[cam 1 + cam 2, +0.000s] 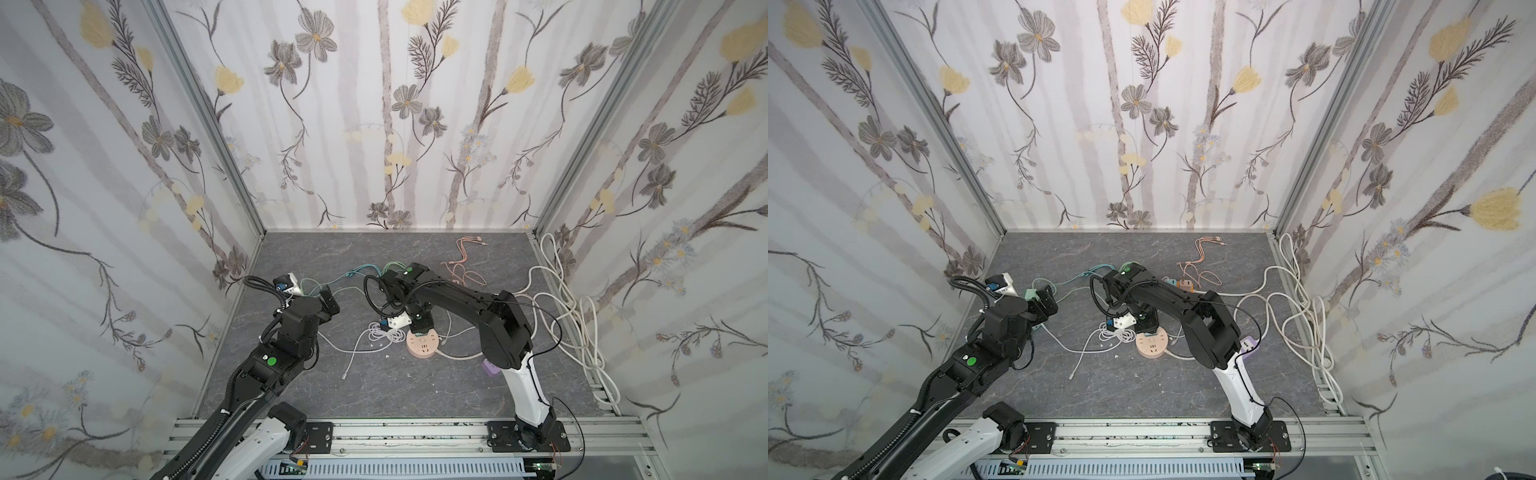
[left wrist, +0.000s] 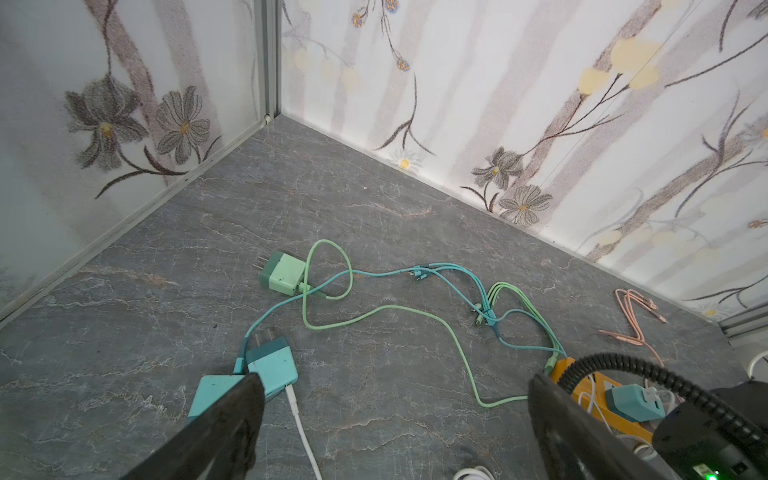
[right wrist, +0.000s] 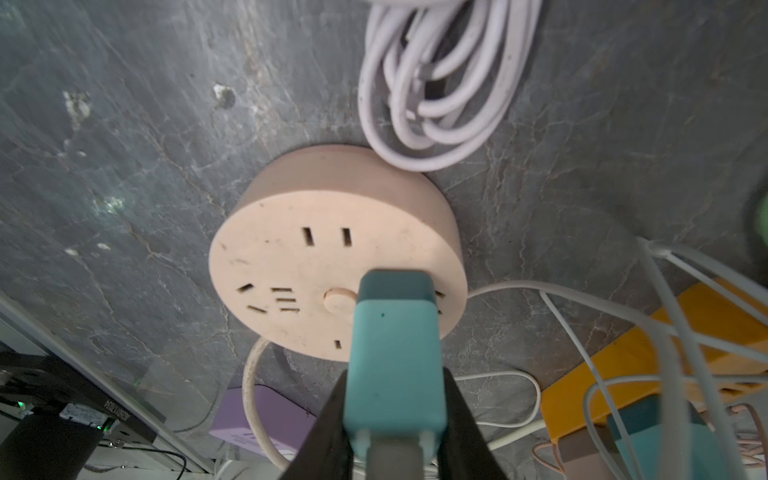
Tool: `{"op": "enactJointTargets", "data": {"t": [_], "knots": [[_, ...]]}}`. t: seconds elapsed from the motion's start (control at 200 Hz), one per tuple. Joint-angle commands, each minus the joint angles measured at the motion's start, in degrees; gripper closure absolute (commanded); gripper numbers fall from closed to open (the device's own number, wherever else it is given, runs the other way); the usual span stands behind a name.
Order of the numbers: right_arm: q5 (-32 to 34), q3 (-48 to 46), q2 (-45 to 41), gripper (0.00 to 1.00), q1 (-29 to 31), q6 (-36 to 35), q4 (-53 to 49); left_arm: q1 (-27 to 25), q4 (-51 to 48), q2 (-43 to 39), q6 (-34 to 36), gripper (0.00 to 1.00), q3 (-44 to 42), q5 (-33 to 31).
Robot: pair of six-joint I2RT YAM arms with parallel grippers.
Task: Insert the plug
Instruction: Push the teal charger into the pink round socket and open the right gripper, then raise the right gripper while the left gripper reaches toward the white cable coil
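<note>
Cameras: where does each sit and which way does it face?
Both top views: high in front, looking down at the table; left arm, right arm show.
Left wrist: low, faces the back corner; open left gripper shows.
Right wrist: looks down on pink socket; right gripper clamps teal plug.
Shared: top views show that socket too.

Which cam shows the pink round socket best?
Right wrist: socket is large near the middle, slots clear, plug in the right gripper at its face. In both top views the socket is small, partly under the gripper. Left wrist doesn't show it.
</note>
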Motion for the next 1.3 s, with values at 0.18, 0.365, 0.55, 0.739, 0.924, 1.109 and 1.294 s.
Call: {"op": "enactJointTargets", "data": {"t": [0.18,0.365,0.55,0.739,0.924,1.109,1.294], "knots": [[9.54,1.41,0.33,0.67,-2.37,6.21,6.42,0.08,0.81,1.68,0.09,0.0,1.42,0.5],[8.5,3.05,0.71,0.59,-4.14,3.07,8.78,0.09,0.72,1.5,0.08,0.0,1.22,0.12],[3.01,2.42,-2.46,0.01,-4.05,3.27,7.46,0.1,-0.48,2.15,0.07,0.0,0.98,-0.89],[-0.52,-4.25,-9.84,0.01,-4.04,1.73,8.08,0.14,-2.2,3.94,-0.15,0.0,1.54,-1.69],[-4.13,-13.18,-19.1,0.01,-4.39,1.74,13.97,0.61,-7.14,8.95,-4.08,0.0,4.3,-3.83],[-8.58,-22.6,-30.01,0.01,-4.7,6.6,25.04,1.56,-7.51,14.5,-5.7,0.0,5.99,-1.08],[-7.61,-35.1,-40.68,0.01,-4.66,17.83,43.55,2.61,-4.81,16.21,-8.23,0.0,4.8,1.0]]}}
